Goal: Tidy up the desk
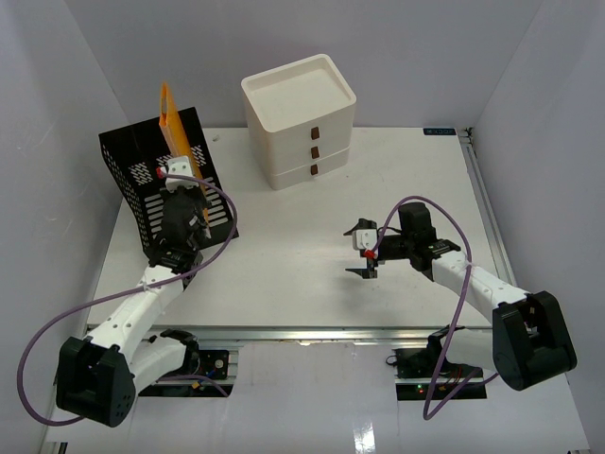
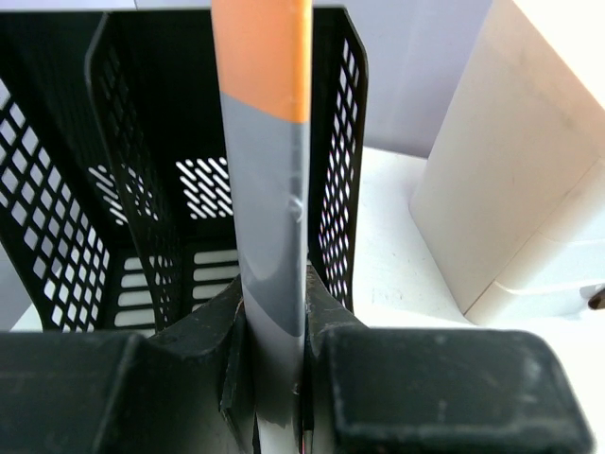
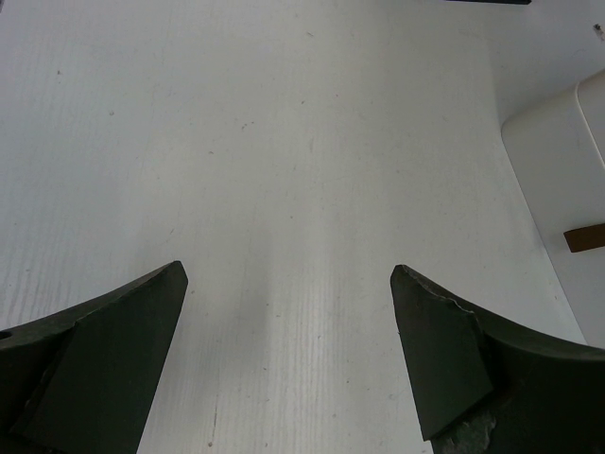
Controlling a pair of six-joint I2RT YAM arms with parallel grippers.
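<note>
Matt white desk [image 3: 284,142], perforated black plastic rack [image 2: 57,218], smooth orange-grey folder [image 2: 269,189]

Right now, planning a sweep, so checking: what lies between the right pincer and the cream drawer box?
Nothing; only bare desk separates the right pincer from the cream drawer box, clearest in the top view.

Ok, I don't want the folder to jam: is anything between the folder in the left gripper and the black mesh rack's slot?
Nothing visible. The left gripper is shut on the orange and grey folder, held on edge at the black mesh file rack; the slot ahead shows only mesh.
</note>
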